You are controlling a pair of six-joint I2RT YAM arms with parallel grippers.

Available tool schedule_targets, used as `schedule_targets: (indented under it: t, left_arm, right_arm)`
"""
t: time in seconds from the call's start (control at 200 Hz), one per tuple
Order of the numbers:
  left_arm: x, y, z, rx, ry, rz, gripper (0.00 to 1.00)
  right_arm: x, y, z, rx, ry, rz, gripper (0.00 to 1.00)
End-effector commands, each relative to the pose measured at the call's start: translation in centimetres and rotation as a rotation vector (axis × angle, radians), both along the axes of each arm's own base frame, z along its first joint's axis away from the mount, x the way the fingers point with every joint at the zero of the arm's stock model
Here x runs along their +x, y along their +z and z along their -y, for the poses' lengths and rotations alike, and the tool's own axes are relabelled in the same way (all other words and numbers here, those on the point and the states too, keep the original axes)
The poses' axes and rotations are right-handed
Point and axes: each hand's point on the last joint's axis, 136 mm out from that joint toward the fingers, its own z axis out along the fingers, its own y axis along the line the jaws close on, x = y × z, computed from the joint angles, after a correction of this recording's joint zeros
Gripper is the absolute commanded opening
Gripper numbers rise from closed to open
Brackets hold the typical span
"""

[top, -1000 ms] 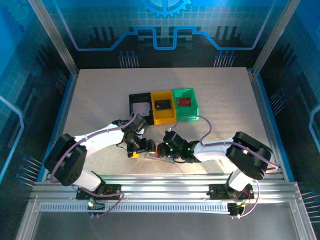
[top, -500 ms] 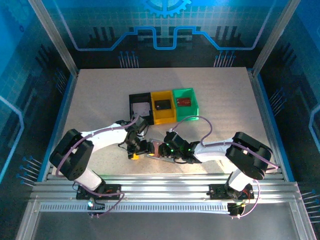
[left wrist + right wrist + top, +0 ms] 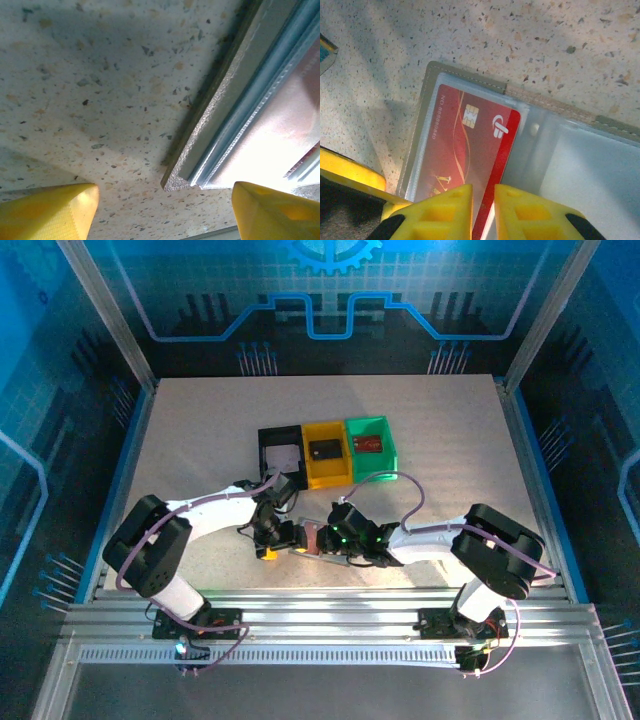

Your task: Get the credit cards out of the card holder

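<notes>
The card holder lies open on the table near the front edge, between my two grippers. In the right wrist view its clear sleeve holds a red credit card with a chip. My right gripper is nearly closed, its yellow fingertips still apart over that card's right edge. My left gripper stands open at the holder's left end, and the holder's grey textured corner lies just beyond its tips, untouched. Other credit cards lie in the bins.
Three bins stand in a row mid-table: black with a pale card, yellow with a dark card, green with a red card. The aluminium rail runs just in front of the holder.
The left arm has drawn in slightly towards the holder, and its elbow has swung. The right gripper has narrowed a little over the card. The holder has stayed put.
</notes>
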Motion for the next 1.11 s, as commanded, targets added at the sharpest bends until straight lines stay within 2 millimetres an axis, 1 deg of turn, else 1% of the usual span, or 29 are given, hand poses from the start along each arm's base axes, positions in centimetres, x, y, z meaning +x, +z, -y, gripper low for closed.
schedule_targets:
  t: [0.0, 0.1, 0.365, 0.55, 0.875, 0.89, 0.91, 1.101]
  left_arm:
    - [-1.0, -2.5, -0.9, 0.058, -0.016, -0.038, 0.73]
    - [-1.2, -3.0, -1.1, 0.063, -0.017, -0.047, 0.71]
    - [-1.4, -3.9, -1.4, 0.08, -0.017, -0.06, 0.69]
    - [-1.5, -4.7, -1.6, 0.094, -0.018, -0.073, 0.68]
    - [-1.9, -5.8, -1.7, 0.11, -0.022, -0.093, 0.66]
    - [-1.9, -5.9, -1.8, 0.111, -0.021, -0.095, 0.66]
    - [-1.9, -5.9, -1.8, 0.111, -0.021, -0.096, 0.66]
    - [-2.3, -6.8, -1.5, 0.101, -0.02, -0.114, 0.65]
  right_arm:
    - [0.0, -0.5, 0.3, -0.005, -0.013, -0.002, 0.18]
    - [0.0, -0.7, 0.7, -0.017, -0.027, -0.007, 0.18]
    - [0.2, -0.7, 0.9, -0.028, -0.038, -0.009, 0.17]
    - [0.3, -0.8, 0.2, -0.015, -0.019, -0.015, 0.17]
    - [0.3, -1.3, 0.2, -0.001, -0.017, -0.035, 0.19]
    - [0.5, -0.9, -0.3, 0.021, -0.014, -0.021, 0.19]
    - [0.5, -0.8, -0.4, 0.03, -0.012, -0.017, 0.19]
    - [0.5, -0.7, -1.2, 0.076, 0.013, -0.003, 0.18]
